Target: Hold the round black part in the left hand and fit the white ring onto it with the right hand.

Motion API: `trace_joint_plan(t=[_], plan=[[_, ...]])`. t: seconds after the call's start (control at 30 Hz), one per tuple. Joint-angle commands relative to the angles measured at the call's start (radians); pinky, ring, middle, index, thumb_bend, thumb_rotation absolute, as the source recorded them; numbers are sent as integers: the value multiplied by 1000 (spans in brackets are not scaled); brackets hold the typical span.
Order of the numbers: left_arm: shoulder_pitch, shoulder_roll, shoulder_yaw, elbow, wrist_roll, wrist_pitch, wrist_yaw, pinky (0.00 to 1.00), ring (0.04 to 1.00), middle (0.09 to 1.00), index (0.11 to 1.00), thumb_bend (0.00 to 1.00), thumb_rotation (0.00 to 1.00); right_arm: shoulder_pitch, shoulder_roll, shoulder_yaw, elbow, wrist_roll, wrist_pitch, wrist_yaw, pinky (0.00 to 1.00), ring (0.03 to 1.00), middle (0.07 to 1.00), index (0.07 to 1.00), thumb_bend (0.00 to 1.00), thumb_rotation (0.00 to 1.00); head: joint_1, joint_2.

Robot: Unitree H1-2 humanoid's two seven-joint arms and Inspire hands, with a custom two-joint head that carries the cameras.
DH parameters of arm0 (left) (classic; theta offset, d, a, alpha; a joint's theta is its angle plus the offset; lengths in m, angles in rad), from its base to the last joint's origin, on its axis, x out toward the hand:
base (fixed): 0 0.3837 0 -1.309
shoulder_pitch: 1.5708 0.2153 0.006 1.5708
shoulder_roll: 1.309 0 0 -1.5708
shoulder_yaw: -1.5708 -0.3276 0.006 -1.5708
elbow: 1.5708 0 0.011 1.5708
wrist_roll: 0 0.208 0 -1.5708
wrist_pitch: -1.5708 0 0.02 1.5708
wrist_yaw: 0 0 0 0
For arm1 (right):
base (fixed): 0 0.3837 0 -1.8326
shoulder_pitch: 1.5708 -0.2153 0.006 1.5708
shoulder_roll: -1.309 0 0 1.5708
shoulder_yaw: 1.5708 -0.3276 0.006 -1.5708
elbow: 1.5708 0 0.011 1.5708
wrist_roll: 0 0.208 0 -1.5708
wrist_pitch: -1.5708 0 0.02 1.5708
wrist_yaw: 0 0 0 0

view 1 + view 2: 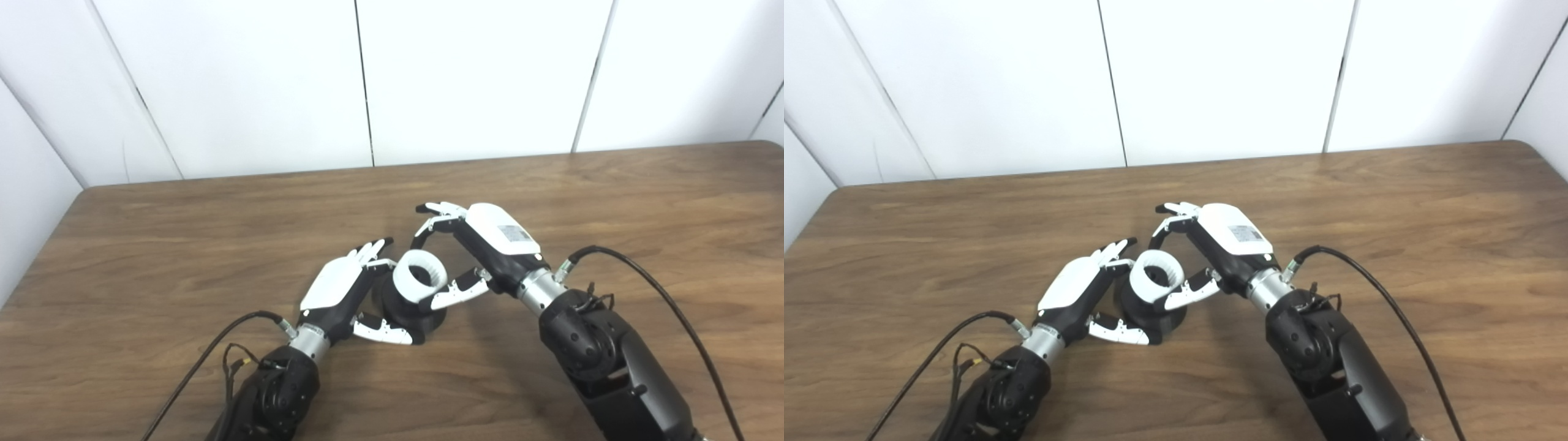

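We had the round black plastic part (405,309) cupped in our left hand (343,293) on the wooden table (184,245). Our right hand (484,248) pinched the white ring (420,275), resting tilted on the part; we judged seating remained.

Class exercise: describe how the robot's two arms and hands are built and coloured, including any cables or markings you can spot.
Both arms are matte black with rounded joint housings and a silver metal wrist collar. The left hand and right hand have glossy white back shells over black bodies, and fingers in white with black tips. The right hand's shell carries a small grey label, unreadable here. A black cable loops out from each wrist.
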Motion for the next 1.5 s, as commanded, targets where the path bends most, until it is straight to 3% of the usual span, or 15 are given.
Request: trace_joint_plan(t=[0.0,0.63,0.8,1.47], plan=[[-3,-2,-16,-2,31,27,-24,1000,1000,1000,667,963,366,-50,15,6,-12,-5,-29,-18,844,918,897,608,758,284,0,2],[-5,-5,-29,4,46,21,-14,1000,1000,1000,671,952,393,-66,34,52,-31,-6,-42,-9,876,917,893,603,767,293,0,13],[-2,-10,-28,-1,43,30,-15,1000,1000,1000,674,949,372,-62,29,64,-31,-17,-46,-7,843,905,888,604,781,283,1,14],[5,13,-11,-6,29,25,-22,1000,1000,1000,668,968,368,-53,6,19,-53,-22,-18,2,870,925,896,614,765,269,-29,18]])
